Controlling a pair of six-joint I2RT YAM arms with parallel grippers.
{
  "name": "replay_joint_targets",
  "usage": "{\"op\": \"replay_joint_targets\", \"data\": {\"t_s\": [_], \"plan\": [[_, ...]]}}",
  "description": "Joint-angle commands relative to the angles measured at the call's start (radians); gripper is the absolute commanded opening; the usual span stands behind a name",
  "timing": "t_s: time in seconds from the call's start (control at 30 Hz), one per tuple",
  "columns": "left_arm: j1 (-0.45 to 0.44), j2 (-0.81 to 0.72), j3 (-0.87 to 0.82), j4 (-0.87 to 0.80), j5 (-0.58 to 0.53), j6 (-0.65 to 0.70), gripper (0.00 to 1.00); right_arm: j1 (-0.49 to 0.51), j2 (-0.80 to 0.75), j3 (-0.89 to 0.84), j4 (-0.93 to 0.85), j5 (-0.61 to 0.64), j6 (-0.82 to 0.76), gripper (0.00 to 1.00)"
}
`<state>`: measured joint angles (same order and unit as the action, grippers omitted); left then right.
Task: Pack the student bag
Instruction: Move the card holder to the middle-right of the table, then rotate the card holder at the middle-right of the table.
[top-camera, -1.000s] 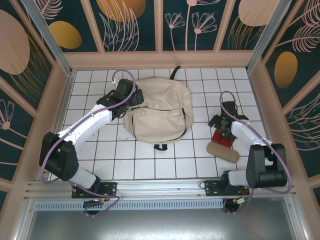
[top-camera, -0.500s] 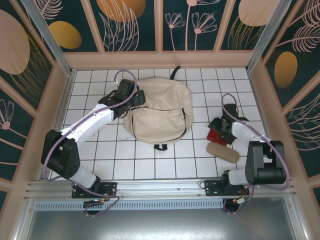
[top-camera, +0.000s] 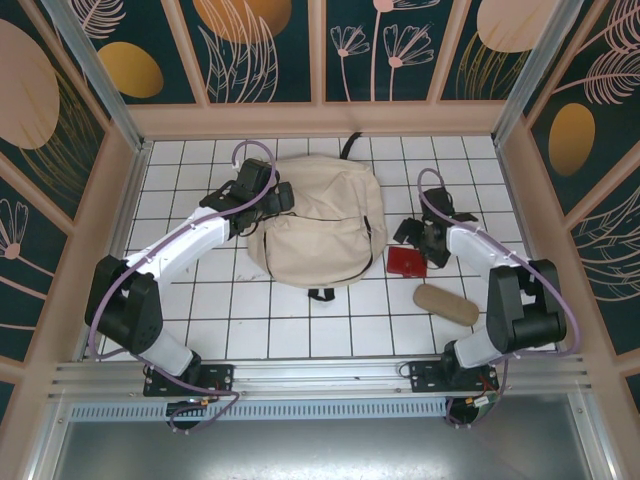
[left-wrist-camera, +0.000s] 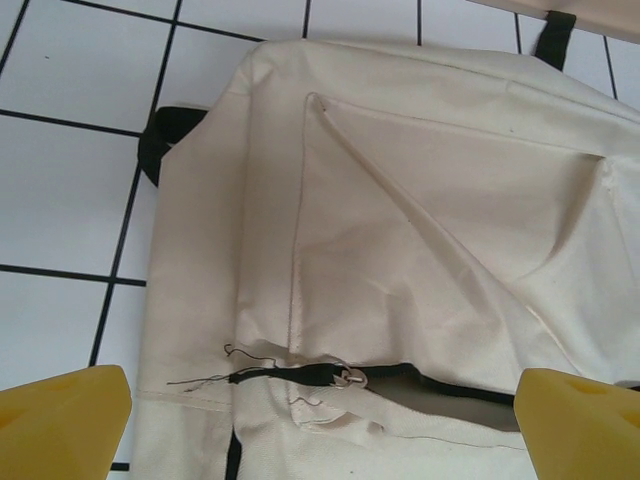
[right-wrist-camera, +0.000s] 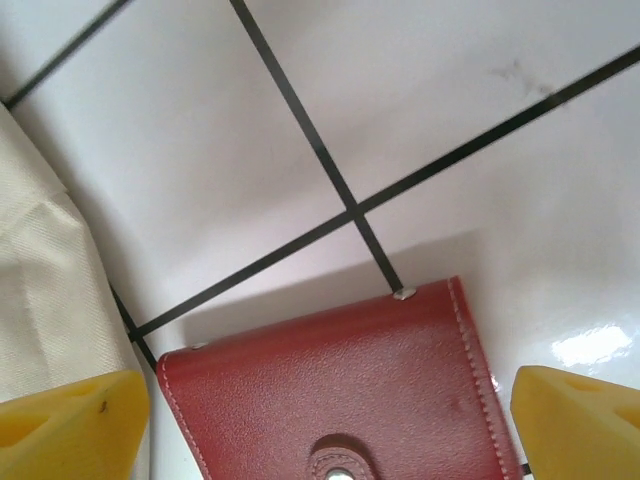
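1. The change was on the right side. A second earlier the red wallet (top-camera: 405, 261) had lain further out beside the tan pouch (top-camera: 447, 304). Now it sat just beside the right edge of the student bag (top-camera: 315, 230), and the right gripper (top-camera: 418, 240) had swung inward with it.
2. In the right wrist view the yellow fingertips (right-wrist-camera: 70, 425) stood wide, one at each side edge of the wallet. They had narrowed slightly. I could not tell whether they were pinching it or only bracketing it.
3. I read this as the wallet being brought to the bag for packing. It was not yet inside.
4. The left gripper (top-camera: 272, 198) had barely shifted. It hovered over the bag's upper left part with its fingers spread fully apart and nothing between them.
5. Below it, the left wrist view showed the zipper pull (left-wrist-camera: 350, 378) with a dark slit of opened zipper running to its right. The gap looked too narrow for the wallet, so I judged the opening needed widening first.
6. The bag itself lay flat in the middle of the tiled table (top-camera: 300, 320), well apart from the pouch. It had not moved.
7. My count:
   - one beige backpack
   - one red wallet
   - one tan pouch, untouched on the tiles nearer the right arm's base
   - two arms, each with one gripper
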<state>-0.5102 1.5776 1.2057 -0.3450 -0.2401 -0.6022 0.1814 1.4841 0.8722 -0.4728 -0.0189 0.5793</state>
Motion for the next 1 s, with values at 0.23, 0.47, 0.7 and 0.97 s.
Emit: {"op": "replay_joint_targets", "data": {"t_s": [0.23,0.47,0.7,0.97], "plan": [[0.004,0.010,0.000,0.053,0.138,0.004,0.99,-0.051,0.152,0.133,0.063,-0.121,-0.176,0.90],[0.000,-0.005,-0.027,0.078,0.206,-0.025,0.98,-0.027,0.180,0.106,0.034,-0.159,-0.180,0.92],[-0.026,-0.012,-0.025,0.104,0.235,-0.039,0.98,0.006,0.124,0.032,-0.019,-0.181,-0.148,0.91],[-0.092,-0.002,-0.031,0.143,0.271,-0.079,0.99,0.053,0.031,-0.071,-0.033,-0.290,-0.107,0.92]]}}
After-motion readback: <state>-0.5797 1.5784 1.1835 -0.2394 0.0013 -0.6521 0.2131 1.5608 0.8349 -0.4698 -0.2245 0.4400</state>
